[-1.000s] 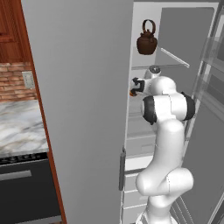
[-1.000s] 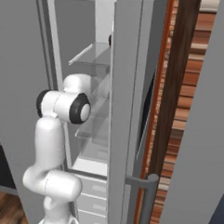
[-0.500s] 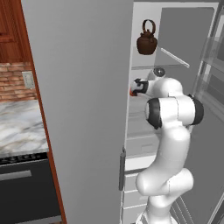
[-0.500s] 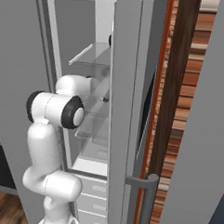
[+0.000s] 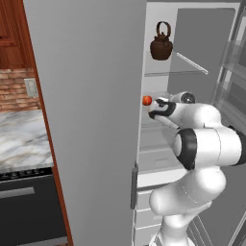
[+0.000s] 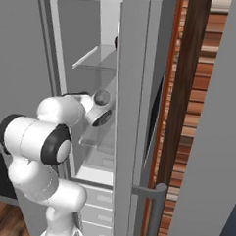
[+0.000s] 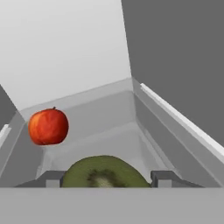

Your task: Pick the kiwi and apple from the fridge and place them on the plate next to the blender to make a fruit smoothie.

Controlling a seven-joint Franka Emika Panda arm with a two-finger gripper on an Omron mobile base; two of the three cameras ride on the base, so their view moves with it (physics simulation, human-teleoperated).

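Got my end effector [image 7: 105, 181] clenched on the kiwi [image 7: 104, 172], which sits right between the fingertips, long axis lying across them, inside the fridge [image 5: 91, 96]. The apple [image 7: 48, 126] sits further in and off to one side, well apart. Way out looks tight: door edge close beside my wrist.

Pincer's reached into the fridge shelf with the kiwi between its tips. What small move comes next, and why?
Probably lift slightly and draw straight back out of the fridge. In the hand view the pincer is shut on the kiwi, which sits between the fingertips, so the grasp looks made. The apple sits apart to one side, so a straight retreat should miss it.
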